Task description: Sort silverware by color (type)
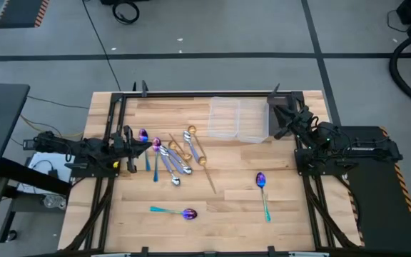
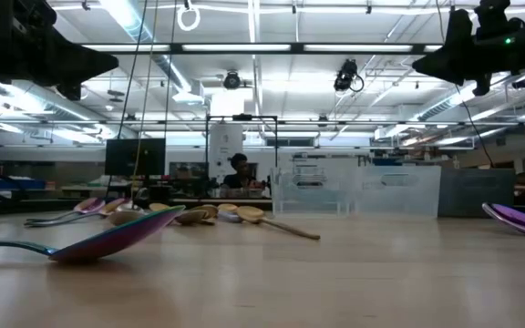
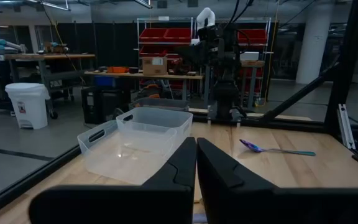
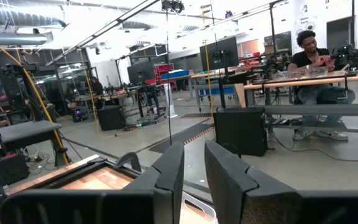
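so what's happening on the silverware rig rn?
Nothing is being handled. The left gripper is shut and empty at the table's left edge; the right gripper hangs by the clear trays, holding nothing. The silverware lies unsorted on the table, and the trays look empty.

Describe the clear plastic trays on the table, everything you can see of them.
The two clear plastic trays are see-through, rectangular with rounded corners, and stand side by side. The left wrist view shows cut-out handles in their end walls. They sit upright and flat on the wooden table, at the far edge, nearer the right arm. Both trays look empty; no silverware touches them. The nearest pieces, gold spoons, lie apart from them.
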